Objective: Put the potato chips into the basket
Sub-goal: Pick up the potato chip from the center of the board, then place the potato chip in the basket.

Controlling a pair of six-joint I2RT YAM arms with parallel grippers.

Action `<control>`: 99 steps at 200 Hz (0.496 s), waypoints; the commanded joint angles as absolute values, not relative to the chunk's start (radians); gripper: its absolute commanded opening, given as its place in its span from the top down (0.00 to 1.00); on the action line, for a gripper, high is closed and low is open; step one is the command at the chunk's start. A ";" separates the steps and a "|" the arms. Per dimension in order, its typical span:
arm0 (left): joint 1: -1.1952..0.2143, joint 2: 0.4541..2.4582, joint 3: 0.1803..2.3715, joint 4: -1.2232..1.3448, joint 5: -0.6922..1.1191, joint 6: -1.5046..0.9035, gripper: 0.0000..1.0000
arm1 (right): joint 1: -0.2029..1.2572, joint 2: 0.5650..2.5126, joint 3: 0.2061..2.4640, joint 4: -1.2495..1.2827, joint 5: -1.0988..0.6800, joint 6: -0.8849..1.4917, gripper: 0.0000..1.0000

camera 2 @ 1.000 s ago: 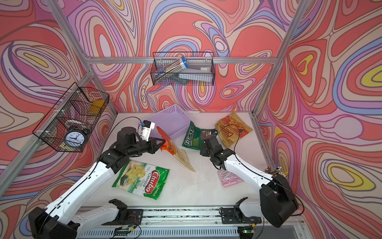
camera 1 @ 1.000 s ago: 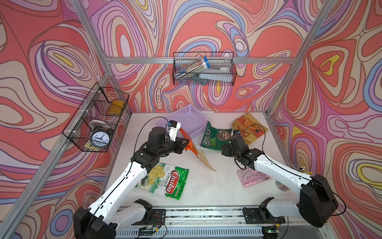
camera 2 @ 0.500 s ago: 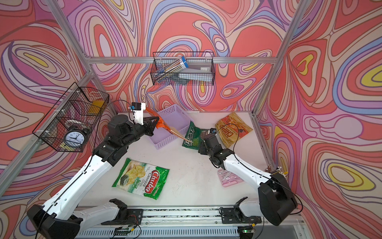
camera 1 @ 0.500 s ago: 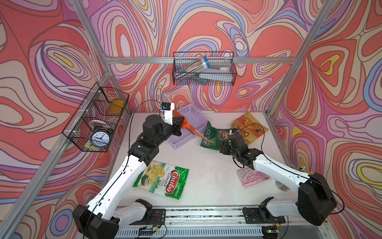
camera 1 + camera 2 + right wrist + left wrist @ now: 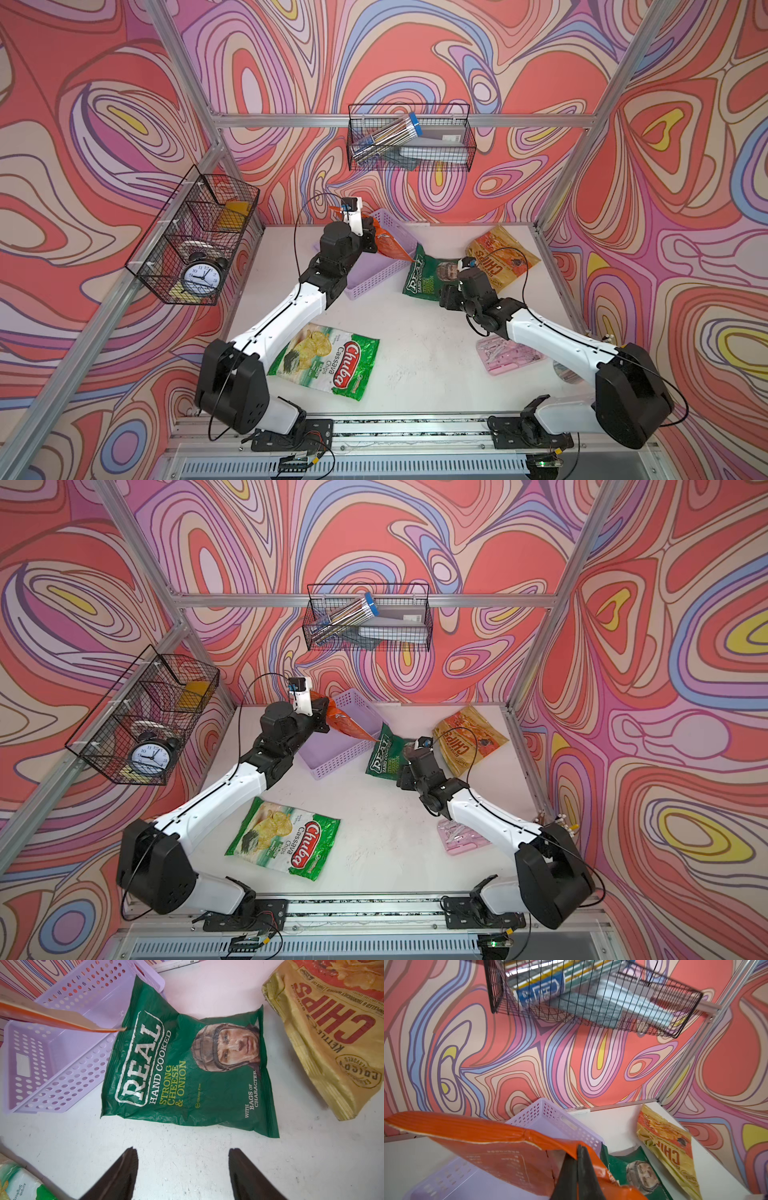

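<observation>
Left gripper (image 5: 578, 1167) clamped on orange bag (image 5: 388, 245), held above basket (image 5: 380, 276). Right gripper (image 5: 182, 1169) open, empty, above table just short of green bag (image 5: 187, 1064). CHIPS bag (image 5: 496, 255) and Chuba bag (image 5: 332, 361) lie on table (image 5: 428, 345).

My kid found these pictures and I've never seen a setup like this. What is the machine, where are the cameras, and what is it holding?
Two robot arms stand on a white table, each ending in a claw. Two pictures look down from above; the other two come from a camera on each wrist. The left claw is shut on an orange bag, hanging over a lavender basket. The right claw is open and empty, just short of a green bag. A yellow bag, a Chuba bag and a pink case lie on the table. Wire baskets hang on the walls.
</observation>
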State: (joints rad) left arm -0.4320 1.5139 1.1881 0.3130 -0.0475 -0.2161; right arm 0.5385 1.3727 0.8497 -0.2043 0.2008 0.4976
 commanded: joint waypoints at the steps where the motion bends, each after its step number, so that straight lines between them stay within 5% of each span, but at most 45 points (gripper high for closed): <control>1: -0.427 1.568 1.261 0.482 -0.089 -0.123 1.00 | 0.543 1.384 0.843 -0.182 0.195 0.485 0.29; 99: -0.382 1.734 1.295 0.626 -0.136 -0.127 1.00 | 0.543 1.414 0.890 -0.202 0.181 0.479 0.29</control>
